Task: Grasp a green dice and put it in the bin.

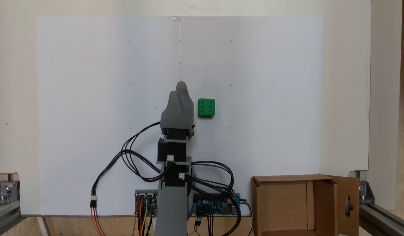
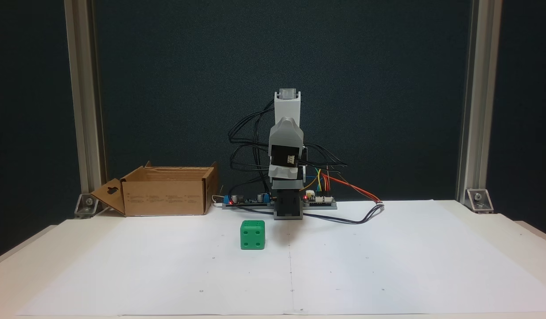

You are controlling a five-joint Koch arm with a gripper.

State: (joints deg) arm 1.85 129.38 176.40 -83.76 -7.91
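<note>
One green dice (image 1: 206, 108) sits mid-frame on the white desk (image 1: 90, 98), just right of the tool (image 1: 181, 91) (its jaws overlap, opening unclear); the bin (image 1: 287, 206) stands lower right.

Green dice (image 1: 206, 107) flat on paper; bin (image 1: 280, 206) open.

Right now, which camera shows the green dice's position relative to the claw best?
The fixed view from above: the green dice lies just right of the claw, apart from it. The low front view shows the dice side-on, left of the arm, its depth unclear.
</note>
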